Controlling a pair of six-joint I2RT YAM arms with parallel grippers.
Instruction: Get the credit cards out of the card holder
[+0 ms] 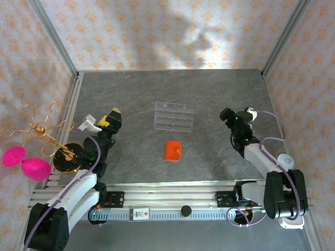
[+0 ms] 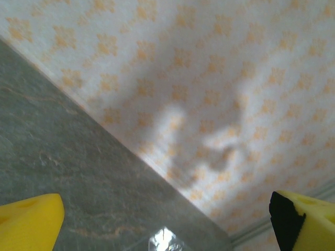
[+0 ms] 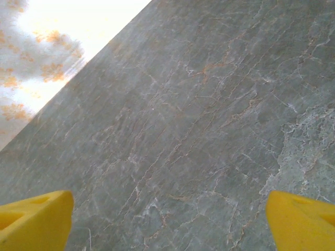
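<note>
The orange card holder (image 1: 173, 151) is lying flat on the grey desk (image 1: 125, 94), with the clear acrylic rack (image 1: 174, 116) sitting just behind it, not touching. The left jaws are hanging well off to the card holder's left, spread wide with nothing between the yellow fingertips (image 2: 29, 222), and facing the wallpapered back wall (image 2: 209, 78). The right jaws are hovering well off to the card holder's right, also gaping wide over bare desk and gripping nothing.
</note>
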